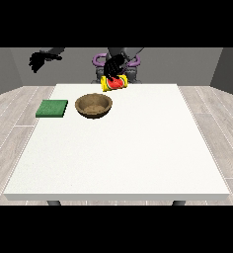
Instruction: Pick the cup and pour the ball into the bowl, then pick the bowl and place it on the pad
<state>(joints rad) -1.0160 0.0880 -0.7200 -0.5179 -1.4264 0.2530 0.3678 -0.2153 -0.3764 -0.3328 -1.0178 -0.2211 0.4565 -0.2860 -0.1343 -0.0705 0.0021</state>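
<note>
Front view: hand at the view's right (113,65) curled round cup (114,83), tipped sideways above table (138,148) behind bowl (94,105), presumably for pouring. Other hand (39,60) raised, idle; fingers unclear. Pad (52,108) beside bowl.

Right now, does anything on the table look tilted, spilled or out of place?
Only the yellow and red cup is askew: it is tipped on its side, held above the table behind the brown wooden bowl by a black hand. Nothing looks spilled.
</note>
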